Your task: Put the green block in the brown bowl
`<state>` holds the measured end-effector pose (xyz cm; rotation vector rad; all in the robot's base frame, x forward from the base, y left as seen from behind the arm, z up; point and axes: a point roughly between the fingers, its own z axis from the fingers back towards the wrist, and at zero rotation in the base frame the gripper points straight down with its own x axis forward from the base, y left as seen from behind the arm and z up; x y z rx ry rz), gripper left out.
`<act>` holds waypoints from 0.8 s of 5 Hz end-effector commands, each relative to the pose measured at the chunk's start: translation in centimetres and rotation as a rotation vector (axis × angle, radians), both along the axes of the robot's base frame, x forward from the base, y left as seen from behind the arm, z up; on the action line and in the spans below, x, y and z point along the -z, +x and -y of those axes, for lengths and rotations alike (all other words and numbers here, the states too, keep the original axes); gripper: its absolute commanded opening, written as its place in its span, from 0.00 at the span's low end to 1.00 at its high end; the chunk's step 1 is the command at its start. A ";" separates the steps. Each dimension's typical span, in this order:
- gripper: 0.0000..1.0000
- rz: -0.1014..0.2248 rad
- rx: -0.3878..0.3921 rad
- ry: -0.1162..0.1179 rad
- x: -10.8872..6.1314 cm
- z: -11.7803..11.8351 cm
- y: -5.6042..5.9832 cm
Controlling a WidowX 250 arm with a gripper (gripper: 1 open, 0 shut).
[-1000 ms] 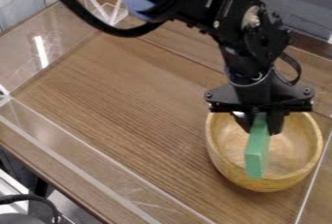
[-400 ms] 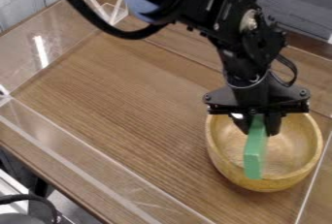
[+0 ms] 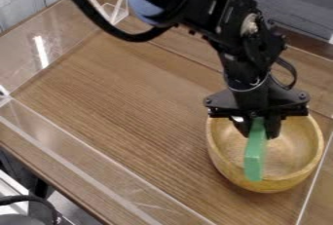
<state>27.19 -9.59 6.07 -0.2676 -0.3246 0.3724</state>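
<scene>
The green block (image 3: 256, 153) is held in the air over the brown bowl (image 3: 229, 166), leaning slightly, with its lower end over the bowl's front rim. My gripper (image 3: 263, 124) is just above the bowl's middle, pointing steeply down and shut on the top end of the green block. The black arm reaches in from the upper left. The bowl sits at the right front of the wooden table.
The wooden tabletop (image 3: 117, 102) is ringed by a low clear plastic wall (image 3: 78, 161). The table's front edge runs along the lower left, well away from the bowl's left side.
</scene>
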 end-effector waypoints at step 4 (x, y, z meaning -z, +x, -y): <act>0.00 0.020 -0.020 -0.019 -0.5 -0.1 1.0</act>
